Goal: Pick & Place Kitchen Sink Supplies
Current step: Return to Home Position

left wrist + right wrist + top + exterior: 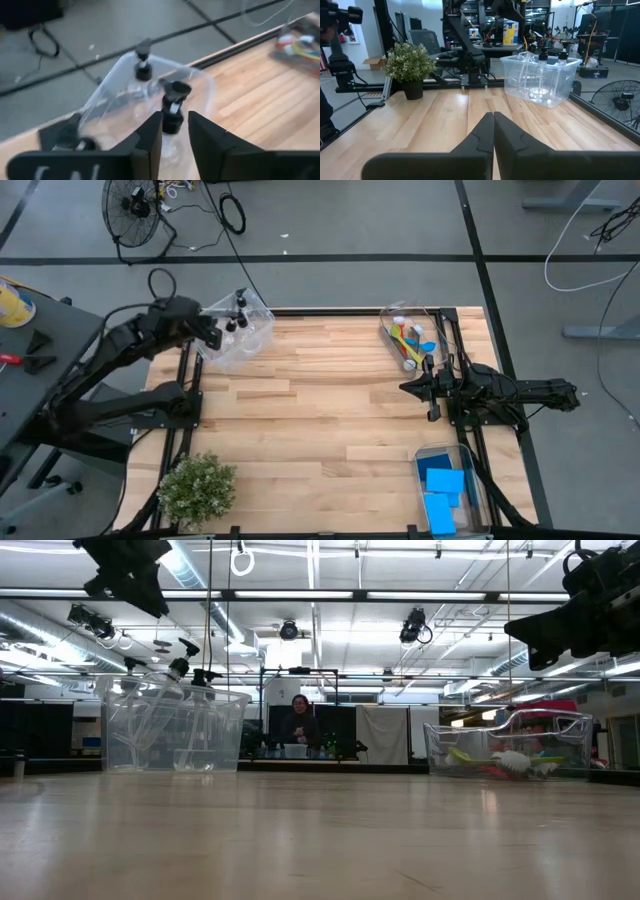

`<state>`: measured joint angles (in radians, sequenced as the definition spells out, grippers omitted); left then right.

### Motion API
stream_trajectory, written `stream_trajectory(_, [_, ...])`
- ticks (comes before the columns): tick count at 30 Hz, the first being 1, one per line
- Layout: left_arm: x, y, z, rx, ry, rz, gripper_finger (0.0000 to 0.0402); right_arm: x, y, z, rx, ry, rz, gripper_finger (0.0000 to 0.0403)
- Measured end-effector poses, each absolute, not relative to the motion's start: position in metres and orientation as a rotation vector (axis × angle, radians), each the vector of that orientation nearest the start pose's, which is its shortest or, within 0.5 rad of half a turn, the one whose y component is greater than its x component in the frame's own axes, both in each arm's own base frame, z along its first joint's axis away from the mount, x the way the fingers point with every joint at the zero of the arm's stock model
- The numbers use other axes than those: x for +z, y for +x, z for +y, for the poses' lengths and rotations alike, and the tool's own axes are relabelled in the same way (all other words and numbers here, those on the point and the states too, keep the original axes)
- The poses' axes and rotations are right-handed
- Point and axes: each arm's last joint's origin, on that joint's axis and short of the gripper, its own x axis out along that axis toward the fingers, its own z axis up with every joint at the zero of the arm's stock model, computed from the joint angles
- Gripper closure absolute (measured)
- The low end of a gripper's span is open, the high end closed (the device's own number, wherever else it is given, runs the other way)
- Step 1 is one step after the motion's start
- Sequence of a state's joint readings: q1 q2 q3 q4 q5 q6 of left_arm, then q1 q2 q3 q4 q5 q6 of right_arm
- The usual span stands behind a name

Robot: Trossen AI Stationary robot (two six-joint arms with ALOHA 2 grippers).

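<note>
left pincer (pixel 175 122) hangs slightly parted over bottles (pixel 143 70); right pincer (pixel 493 116) closed, both empty.

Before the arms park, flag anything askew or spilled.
Nothing looks spilled. The bottle bin sits askew at the far left corner of the table, apparently overhanging its edge slightly; the brush bin is turned too.

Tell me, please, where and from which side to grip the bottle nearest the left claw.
Grip the bottle by its black top, coming straight down from above: it leans, but the clear bin's walls block its sides.
</note>
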<state>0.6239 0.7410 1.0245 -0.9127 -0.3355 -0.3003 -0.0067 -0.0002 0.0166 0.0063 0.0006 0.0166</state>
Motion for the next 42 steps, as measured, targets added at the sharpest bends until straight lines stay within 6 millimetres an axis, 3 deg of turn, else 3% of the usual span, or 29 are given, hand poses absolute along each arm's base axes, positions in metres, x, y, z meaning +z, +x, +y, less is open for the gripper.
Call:
stream_trajectory(7, [0.317, 0.104, 0.083, 0.890, -0.279, 0.423, 0.0350, 0.170, 0.097, -0.001, -0.007, 0.017, -0.023, 0.0392])
stream_trajectory(15, [0.300, 0.109, 0.087, 0.868, -0.234, 0.439, 0.0382, 0.170, 0.097, -0.001, -0.007, 0.017, -0.023, 0.0392])
stream_trajectory(19, [0.301, 0.110, 0.087, 0.844, -0.244, 0.423, 0.0341, 0.170, 0.097, -0.001, -0.007, 0.017, -0.023, 0.0392])
stream_trajectory(27, [0.295, 0.112, 0.090, 0.902, -0.239, 0.476, 0.0188, 0.170, 0.097, -0.001, -0.007, 0.017, -0.023, 0.0392])
stream_trajectory(31, [0.291, 0.117, 0.094, 0.918, -0.241, 0.511, 0.0132, 0.170, 0.097, -0.001, -0.007, 0.017, -0.023, 0.0392])
stream_trajectory(35, [0.288, 0.120, 0.097, 0.961, -0.231, 0.539, 0.0105, 0.170, 0.097, -0.001, -0.007, 0.017, -0.023, 0.0392])
stream_trajectory(42, [0.281, 0.126, 0.104, 1.007, -0.243, 0.585, 0.0099, 0.170, 0.097, -0.001, -0.007, 0.017, -0.023, 0.0392])
